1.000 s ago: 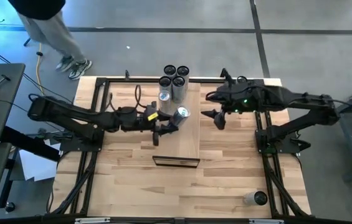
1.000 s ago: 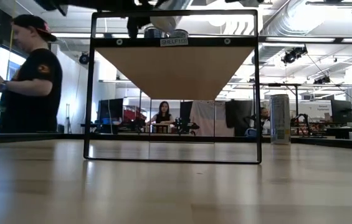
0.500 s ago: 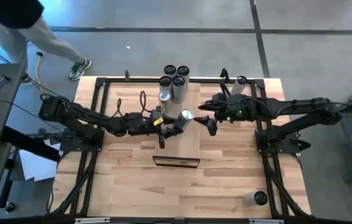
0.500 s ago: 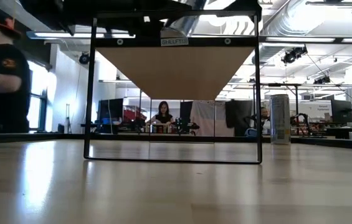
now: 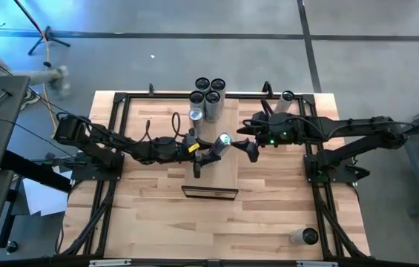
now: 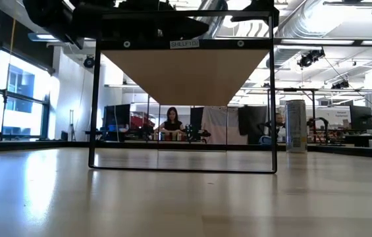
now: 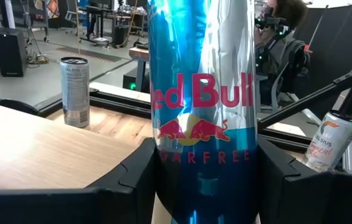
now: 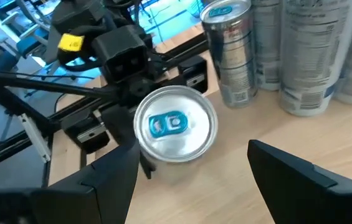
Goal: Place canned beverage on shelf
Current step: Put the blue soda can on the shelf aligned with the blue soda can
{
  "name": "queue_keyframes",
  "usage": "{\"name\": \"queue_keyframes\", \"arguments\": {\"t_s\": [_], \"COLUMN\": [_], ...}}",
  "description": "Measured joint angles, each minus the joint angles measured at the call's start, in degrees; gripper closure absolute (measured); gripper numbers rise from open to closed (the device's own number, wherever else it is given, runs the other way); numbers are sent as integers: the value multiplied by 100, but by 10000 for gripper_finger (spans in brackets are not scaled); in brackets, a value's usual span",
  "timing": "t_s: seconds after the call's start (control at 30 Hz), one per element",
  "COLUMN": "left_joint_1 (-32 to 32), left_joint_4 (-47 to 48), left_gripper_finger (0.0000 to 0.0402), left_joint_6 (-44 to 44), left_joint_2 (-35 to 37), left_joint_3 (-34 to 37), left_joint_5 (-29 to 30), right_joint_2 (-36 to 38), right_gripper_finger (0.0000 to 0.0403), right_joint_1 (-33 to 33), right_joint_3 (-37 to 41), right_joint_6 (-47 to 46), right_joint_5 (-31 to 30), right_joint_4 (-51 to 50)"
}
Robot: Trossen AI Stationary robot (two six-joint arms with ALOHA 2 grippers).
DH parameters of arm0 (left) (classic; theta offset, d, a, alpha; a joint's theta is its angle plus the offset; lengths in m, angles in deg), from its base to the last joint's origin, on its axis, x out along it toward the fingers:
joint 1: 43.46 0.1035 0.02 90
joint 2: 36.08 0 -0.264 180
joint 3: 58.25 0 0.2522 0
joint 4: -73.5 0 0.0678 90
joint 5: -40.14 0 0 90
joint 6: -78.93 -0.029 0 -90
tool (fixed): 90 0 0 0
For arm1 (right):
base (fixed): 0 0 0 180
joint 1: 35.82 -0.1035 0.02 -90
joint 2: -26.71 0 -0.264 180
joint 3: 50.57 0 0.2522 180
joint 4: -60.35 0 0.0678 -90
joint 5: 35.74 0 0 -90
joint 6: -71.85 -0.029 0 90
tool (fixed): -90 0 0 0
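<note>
Can (image 5: 222, 141) farther over shelf (image 5: 224, 172) than before

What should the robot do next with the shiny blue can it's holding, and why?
Probably ease it down upright. The left gripper grips the blue-and-silver Red Bull can over the pale wooden shelf board, apparently not yet resting on it; the open right gripper waits beside it.
</note>
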Motion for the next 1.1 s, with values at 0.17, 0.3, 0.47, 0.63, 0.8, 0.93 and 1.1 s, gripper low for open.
{"name": "queue_keyframes", "arguments": {"t_s": [0.17,0.3,0.47,0.63,0.8,0.93,1.1], "left_joint_1": [48,48,48,48,48,48,48], "left_joint_4": [5,12,43,65,89,91,122], "left_gripper_finger": [247,247,247,247,247,247,247], "left_joint_6": [-2,-88,-98,-134,-292,-302,-425], "left_joint_2": [0,0,0,0,0,0,0], "left_joint_3": [0,0,-2,-2,-2,-2,-2], "left_joint_5": [1,2,1,2,2,3,87], "right_joint_2": [30,94,157,91,93,-78,-376], "right_gripper_finger": [119,119,132,235,386,387,397], "right_joint_1": [51,141,291,295,286,286,264], "right_joint_3": [0,-10,-11,-11,-11,-11,-11], "right_joint_6": [306,409,282,153,391,256,320], "right_joint_5": [635,696,496,-20,-79,-71,70], "right_joint_4": [-11,-15,-366,-1010,-1017,-1029,-758]}}
